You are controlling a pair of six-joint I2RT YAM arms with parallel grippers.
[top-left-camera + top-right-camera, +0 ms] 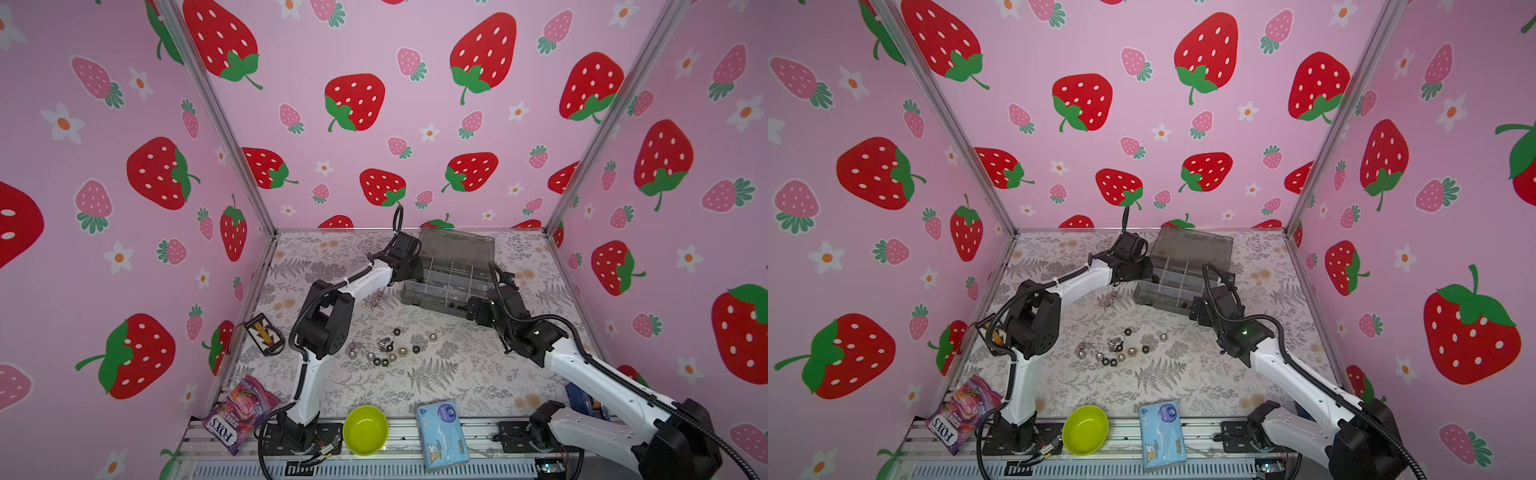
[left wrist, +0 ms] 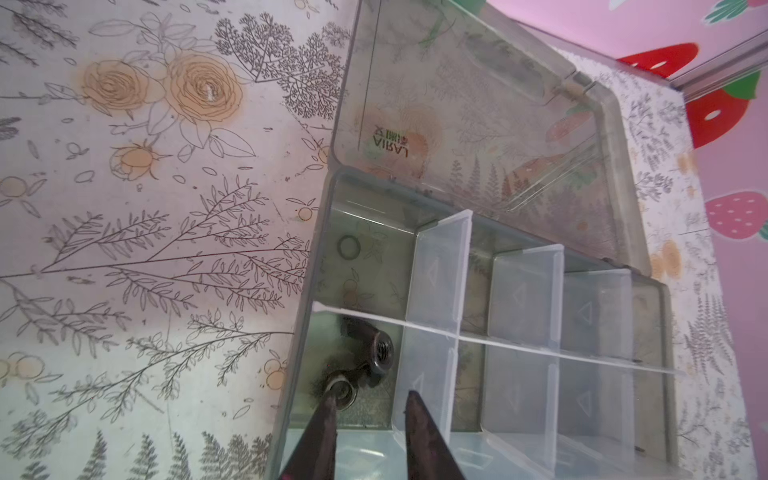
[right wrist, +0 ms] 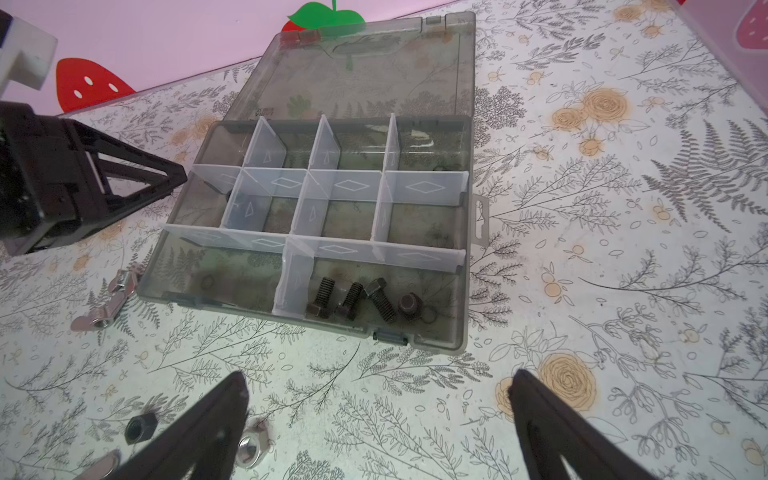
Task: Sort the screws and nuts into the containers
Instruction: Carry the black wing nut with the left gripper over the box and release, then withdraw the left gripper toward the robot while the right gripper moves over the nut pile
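The smoky-grey organizer box [image 1: 428,302] [image 1: 1158,301] lies open at the back of the table. My left gripper [image 2: 370,399] hangs over the left compartment of its middle row with its jaws apart and nothing between them. A dark wing nut [image 2: 376,353] lies in that compartment under the tips, and a second one lies beside it. My right gripper [image 3: 378,376] is wide open over the table in front of the box [image 3: 249,311]. Several black screws [image 3: 353,299] lie in a front compartment. Loose nuts [image 1: 386,349] [image 1: 1117,351] are scattered mid-table, and silver wing nuts [image 1: 376,299] [image 3: 104,307] lie left of the box.
The box lid [image 1: 457,245] lies folded back toward the rear wall. At the front edge are a lime-green bowl [image 1: 365,430], a blue tissue pack [image 1: 442,436] and a purple candy bag [image 1: 241,411]. A small black striped device [image 1: 264,334] lies at the left.
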